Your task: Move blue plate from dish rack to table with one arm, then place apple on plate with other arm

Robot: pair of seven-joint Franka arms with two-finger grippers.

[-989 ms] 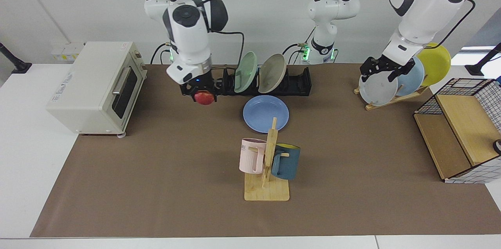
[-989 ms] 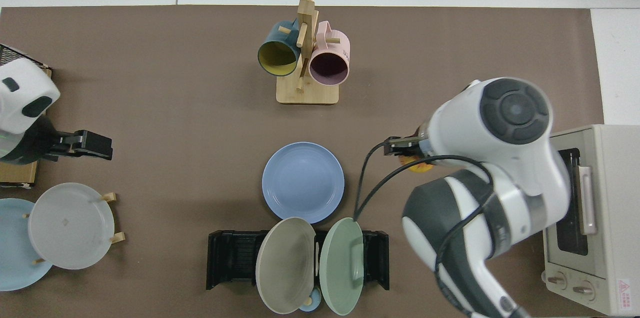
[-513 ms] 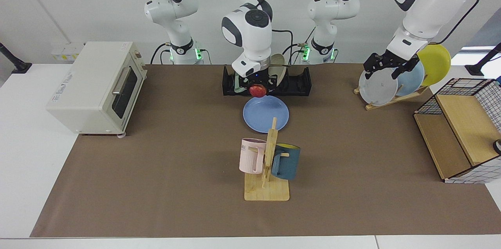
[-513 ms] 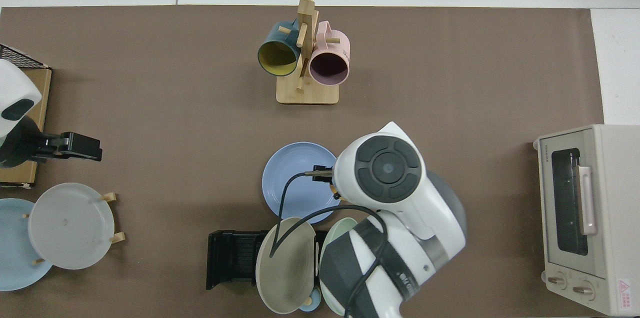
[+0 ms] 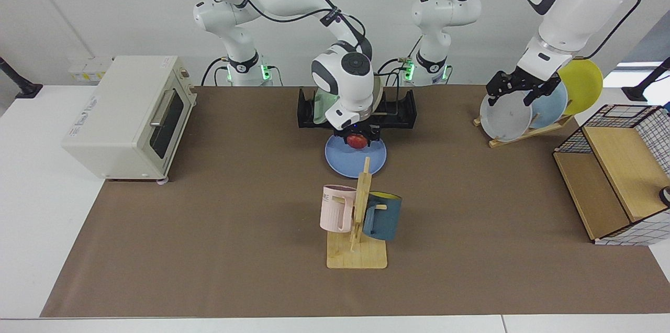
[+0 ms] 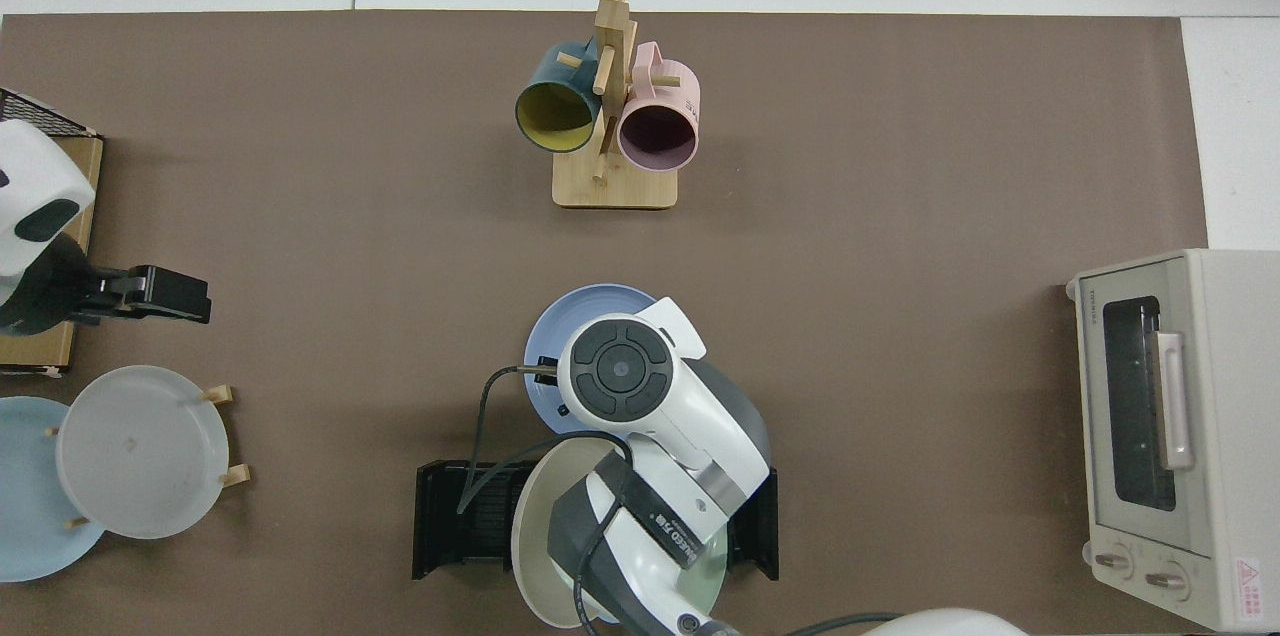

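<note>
Now, we see the right gripper (image 5: pixel 357 140) clamping the apple (image 5: pixel 357 141) above the blue plate (image 5: pixel 343 157) on the table (image 5: pixel 209 218) | contact unclear | left gripper (image 5: pixel 518 93) spread apparently empty near wooden plate stand (image 5: pixel 523 131).

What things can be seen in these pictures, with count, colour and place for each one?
round periwinkle-blue plate: 1, blue, flat on the mat before the rack
small red apple: 1, red, over the blue plate, in the right pincer
low black slotted dish rack: 1, black, back middle, with a pale green plate and a beige plate
brown table mat: 1, brown
wooden mug stand: 1, with a pink mug and a dark blue mug
slanted wooden plate stand: 1, with grey, sky-blue and yellow plates
cream toaster oven: 1
wire basket with wood panels: 1
right pincer: shut on the apple
left pincer: open, waiting by the plate stand
</note>
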